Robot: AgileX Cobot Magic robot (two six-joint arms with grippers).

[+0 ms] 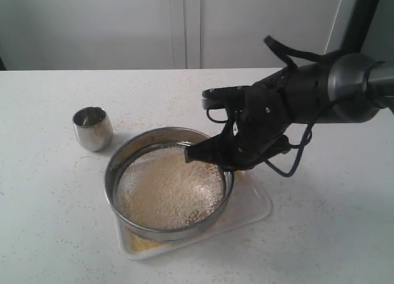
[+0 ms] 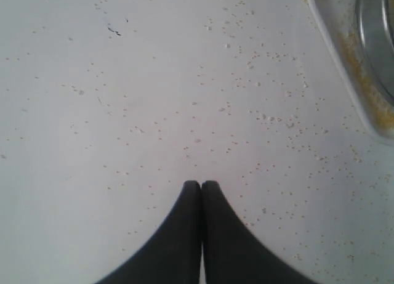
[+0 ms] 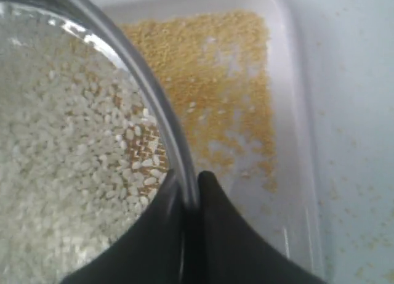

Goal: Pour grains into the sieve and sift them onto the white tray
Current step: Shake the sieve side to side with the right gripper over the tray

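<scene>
My right gripper point(image 3: 192, 188) pinches the steel rim of the sieve point(image 1: 126, 154), holding it over the tray point(image 1: 257, 205). Pale grains point(image 1: 171, 188) lie on its grey mesh, and finer yellow ones dust the white tray beneath. My left gripper point(image 2: 201, 185) is clenched, empty, above the speckled table point(image 2: 123, 111).

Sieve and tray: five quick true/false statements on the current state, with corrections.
1. The right claw is clamped on the rim of the sieve. True.
2. The sieve's mesh is bare. False: pale grains cover most of it.
3. Fine yellow meal lies on the white tray. True.
4. The steel cup lies tipped over in the tray. False: it stands upright on the table, apart from the sieve.
5. The left claw holds the cup. False: it is shut on nothing, above the grain-speckled table.
</scene>
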